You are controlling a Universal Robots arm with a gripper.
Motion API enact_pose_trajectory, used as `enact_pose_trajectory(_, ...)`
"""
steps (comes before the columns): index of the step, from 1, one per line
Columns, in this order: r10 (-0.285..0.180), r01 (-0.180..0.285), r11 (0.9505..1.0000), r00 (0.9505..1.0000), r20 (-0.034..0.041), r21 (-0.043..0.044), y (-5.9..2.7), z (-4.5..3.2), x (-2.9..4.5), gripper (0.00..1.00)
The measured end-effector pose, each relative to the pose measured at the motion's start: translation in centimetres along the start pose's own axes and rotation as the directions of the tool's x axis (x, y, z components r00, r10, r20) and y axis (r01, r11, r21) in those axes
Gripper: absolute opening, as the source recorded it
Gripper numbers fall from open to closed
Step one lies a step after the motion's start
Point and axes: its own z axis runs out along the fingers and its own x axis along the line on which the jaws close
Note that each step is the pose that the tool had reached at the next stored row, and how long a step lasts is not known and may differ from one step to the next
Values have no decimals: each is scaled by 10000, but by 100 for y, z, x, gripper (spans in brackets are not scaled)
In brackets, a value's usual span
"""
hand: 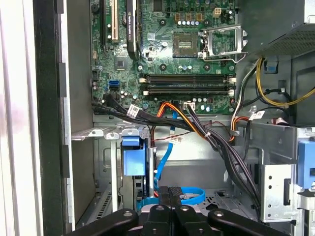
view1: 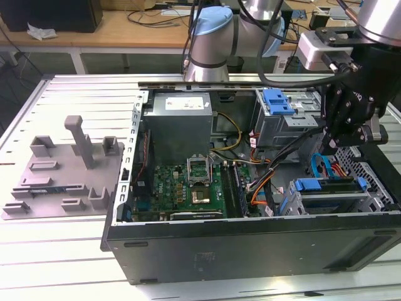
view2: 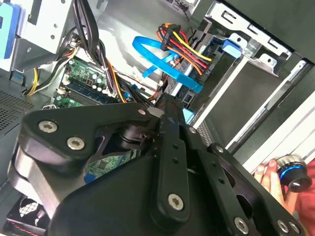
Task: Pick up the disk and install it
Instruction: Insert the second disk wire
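The disk (view1: 329,185) sits edge-up in the drive cage (view1: 351,204) at the near corner of the open computer case, on the exterior view's right. Its bright blue frame shows along the top. In the first wrist view the blue end of the disk (hand: 134,156) stands in the bay slot. My gripper (view1: 336,142) hangs just above and behind the disk, apart from it. Its black fingers are shut with nothing between them in the first wrist view (hand: 171,197). In the second wrist view the gripper (view2: 167,110) points down at the bay.
A curved blue cable (view1: 319,164) and orange-red wires (view1: 263,188) loop right under the gripper. A blue latch plate (view1: 277,100) tops the upper cage. The motherboard (view1: 188,188) covers part of the case floor. A grey fixture (view1: 62,169) lies on the table. A person's hand (view2: 272,179) is beside the case.
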Motion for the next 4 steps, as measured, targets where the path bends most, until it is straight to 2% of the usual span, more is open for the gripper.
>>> enact_pose_trajectory(4, 1, -1, 10000, 10000, 0, 1, 0, 0, 0, 11)
